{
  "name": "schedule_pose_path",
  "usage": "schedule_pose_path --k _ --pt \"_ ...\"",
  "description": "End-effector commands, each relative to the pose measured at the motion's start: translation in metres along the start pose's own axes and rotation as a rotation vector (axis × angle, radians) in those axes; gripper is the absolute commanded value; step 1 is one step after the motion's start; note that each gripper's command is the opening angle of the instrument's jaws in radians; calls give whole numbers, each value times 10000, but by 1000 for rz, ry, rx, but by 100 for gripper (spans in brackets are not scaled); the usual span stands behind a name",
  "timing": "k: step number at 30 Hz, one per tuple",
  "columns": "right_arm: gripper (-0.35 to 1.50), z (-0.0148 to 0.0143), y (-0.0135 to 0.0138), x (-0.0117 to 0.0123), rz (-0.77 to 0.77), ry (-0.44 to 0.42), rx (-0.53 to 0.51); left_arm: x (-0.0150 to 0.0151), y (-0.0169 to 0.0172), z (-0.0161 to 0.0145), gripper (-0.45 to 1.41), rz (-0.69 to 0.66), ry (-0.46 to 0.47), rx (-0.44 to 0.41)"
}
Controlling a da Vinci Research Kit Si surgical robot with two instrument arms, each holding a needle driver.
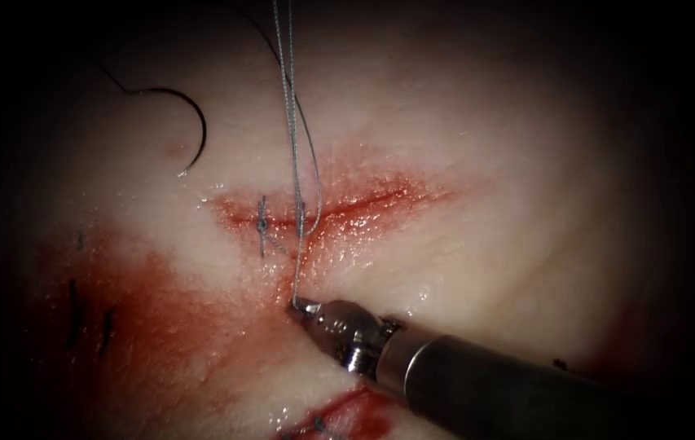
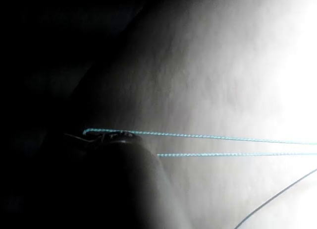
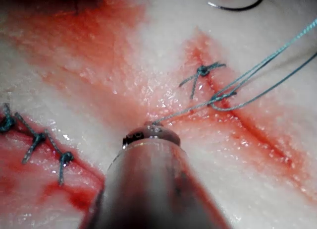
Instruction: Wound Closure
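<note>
Right pincer (image 1: pixel 296 306), nearest the endoscope, is closed on the thread (image 1: pixel 288 122) just below the cut (image 1: pixel 339 208), thread taut upward. Needle (image 1: pixel 188 122) lies free on the tissue (image 1: pixel 526 204), upper left, not in it. Probably knot tying w/ 2nd stitch; left pincer state: cannot tell.

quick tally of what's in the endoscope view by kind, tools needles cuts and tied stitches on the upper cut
tools: 1, right arm's claw shut on the thread below the upper cut
needles: 1, curved needle lying free on the tissue, upper left of the cut
cuts: 2, upper cut, lower cut
tied stitches on upper cut: 1, stitch
total: 5
</note>
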Motion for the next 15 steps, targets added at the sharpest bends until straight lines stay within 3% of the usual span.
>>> schedule_pose_path --k 1,5,10,15 --pt "-35 7 -3 4 5 3 3 0 -2 16 -45 -1 -3 13" --pt "-35 5 -5 0 19 2 -7 -3 2 24 -45 22 4 38" --pt "-35 16 -17 -21 55 -81 -12 -7 1 29 -45 61 18 49" --pt "-35 22 -33 -34 48 -102 -12 -12 -1 29 -45 66 25 58"
